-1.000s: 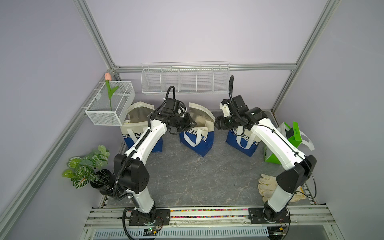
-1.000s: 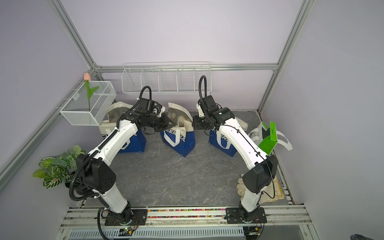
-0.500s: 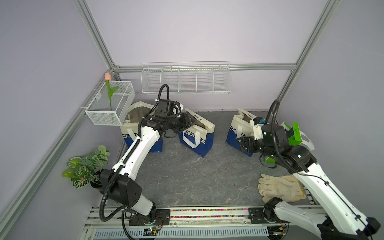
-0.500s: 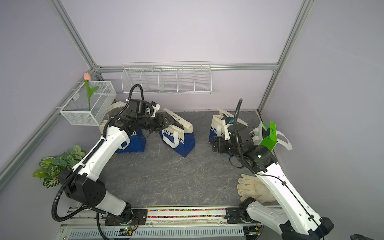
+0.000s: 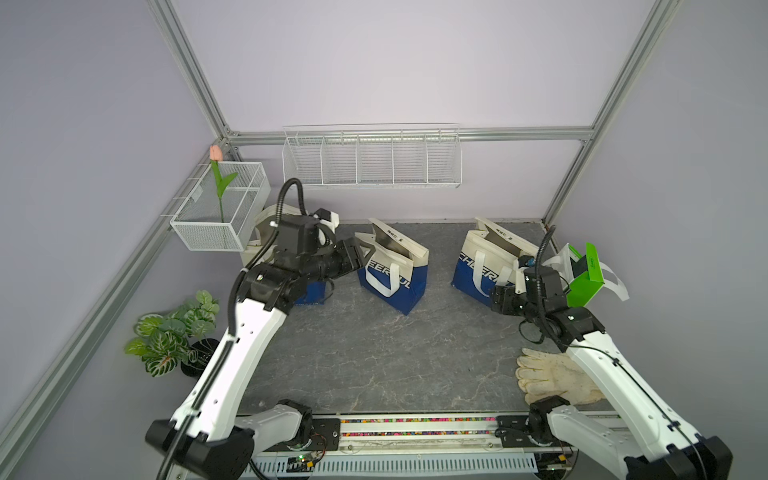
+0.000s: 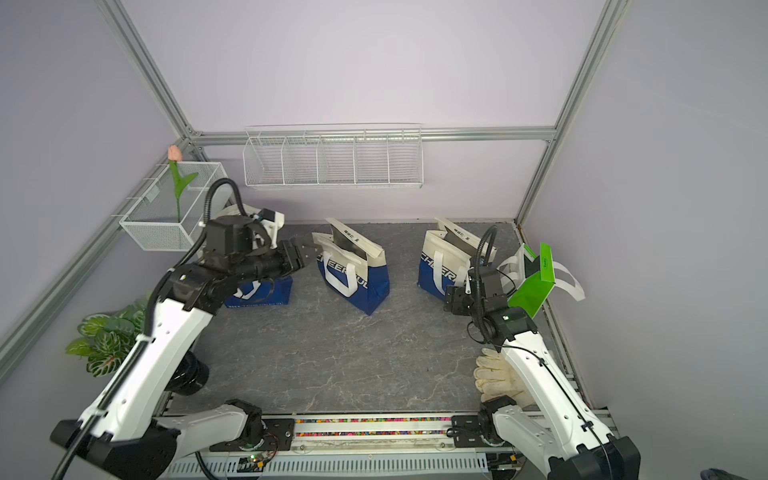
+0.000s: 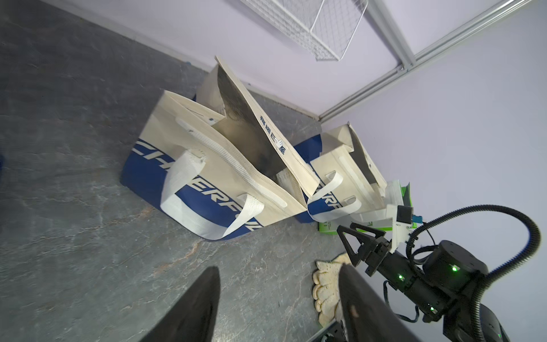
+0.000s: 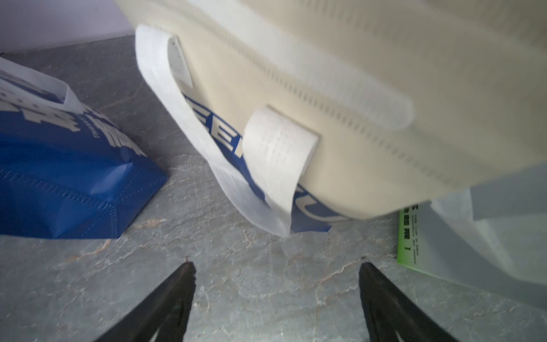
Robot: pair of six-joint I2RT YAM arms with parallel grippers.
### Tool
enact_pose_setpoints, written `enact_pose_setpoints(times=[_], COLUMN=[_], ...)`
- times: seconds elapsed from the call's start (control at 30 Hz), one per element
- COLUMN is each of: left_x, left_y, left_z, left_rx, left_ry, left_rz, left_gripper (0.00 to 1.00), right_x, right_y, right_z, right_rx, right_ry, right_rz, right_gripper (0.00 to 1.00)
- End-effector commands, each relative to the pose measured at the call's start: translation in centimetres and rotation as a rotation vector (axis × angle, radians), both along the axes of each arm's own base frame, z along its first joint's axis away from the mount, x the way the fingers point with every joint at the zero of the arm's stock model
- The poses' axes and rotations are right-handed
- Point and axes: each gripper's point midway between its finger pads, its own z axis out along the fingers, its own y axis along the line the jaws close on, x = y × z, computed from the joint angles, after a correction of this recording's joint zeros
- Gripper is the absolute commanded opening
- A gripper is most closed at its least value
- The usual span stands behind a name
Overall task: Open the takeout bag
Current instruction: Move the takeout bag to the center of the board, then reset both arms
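Gaping cream-blue nonwoven takeout bag

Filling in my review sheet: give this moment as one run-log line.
middle bag: flap up, mouth open | right bag: flap up | left gripper: open, empty, near middle bag | right gripper: open, empty, facing right bag

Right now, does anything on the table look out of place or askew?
The green bag at the right edge tilts over instead of standing straight. A pale glove lies loose near the front right corner, which looks stray among the bags.
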Motion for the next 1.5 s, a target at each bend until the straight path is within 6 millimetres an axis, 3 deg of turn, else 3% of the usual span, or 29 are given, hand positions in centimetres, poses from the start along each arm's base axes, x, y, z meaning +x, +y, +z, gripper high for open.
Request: enact_pose_setpoints(times=[0.0, 0.07, 0.3, 0.4, 0.53, 0.63, 0.77, 0.87, 0.97, 1.0, 1.1, 1.17, 1.23, 1.33, 1.47], left_x=[-0.3, -0.7, -0.6, -0.2, 0.4, 1.3, 2.8, 4.0, 5.2, 5.7, 6.9, 7.7, 8.3, 9.1, 9.5], left_y=[3.1, 3.9, 4.6, 5.7, 6.6, 7.3, 7.9, 8.7, 10.6, 11.2, 12.8, 13.2, 14.1, 15.1, 15.4], left_z=[-2.6, -4.3, -10.6, -12.3, -13.2, -14.2, -14.7, -13.7, -12.5, -12.2, -12.1, -13.3, -14.9, -16.9, -19.4], left_rx=[0.063, 0.076, 0.108, 0.142, 0.186, 0.240, 0.324, 0.396, 0.475, 0.502, 0.561, 0.651, 0.731, 0.876, 0.845], left_ry=[0.023, 0.042, 0.156, 0.169, 0.156, 0.172, 0.174, 0.131, 0.060, 0.027, -0.039, -0.077, -0.087, -0.131, -0.242], left_rz=[0.153, 0.188, 0.249, 0.308, 0.352, 0.391, 0.421, 0.456, 0.550, 0.586, 0.688, 0.687, 0.722, 0.750, 0.715], left_gripper=[0.68, 0.69, 0.68, 0.69, 0.71, 0.74, 0.81, 0.85, 0.86, 0.85, 0.98, 1.00, 1.00, 0.99, 0.99], right_x=[2.8, 3.8, 6.5, 7.5, 8.6, 8.0, 3.1, 0.0, -1.7, -1.9, -2.0, -2.2, -2.6, -2.4, 0.0], right_y=[-0.7, 0.5, 8.3, 10.3, 12.1, 10.6, 8.2, 4.2, 1.1, -0.2, -1.7, -2.3, -4.4, -6.5, -7.9], right_z=[0.5, 0.6, 1.3, 1.5, 1.8, 1.6, 2.3, 1.4, 1.2, 1.1, 0.7, -0.3, -0.9, -2.5, -5.0], right_rx=[-0.024, 0.007, 0.114, 0.135, 0.123, 0.081, 0.041, -0.010, -0.091, -0.115, -0.129, -0.165, -0.197, -0.265, -0.244], right_ry=[-0.084, -0.100, -0.101, -0.108, -0.098, -0.087, -0.126, -0.140, -0.195, -0.217, -0.308, -0.385, -0.432, -0.398, -0.307], right_rz=[0.005, 0.063, 0.330, 0.378, 0.415, 0.335, 0.270, 0.132, 0.041, -0.019, -0.094, -0.096, -0.204, -0.267, -0.287], right_gripper=[0.89, 0.89, 0.94, 0.94, 0.93, 0.93, 0.90, 0.88, 0.88, 0.89, 0.88, 0.88, 0.88, 0.88, 0.88])
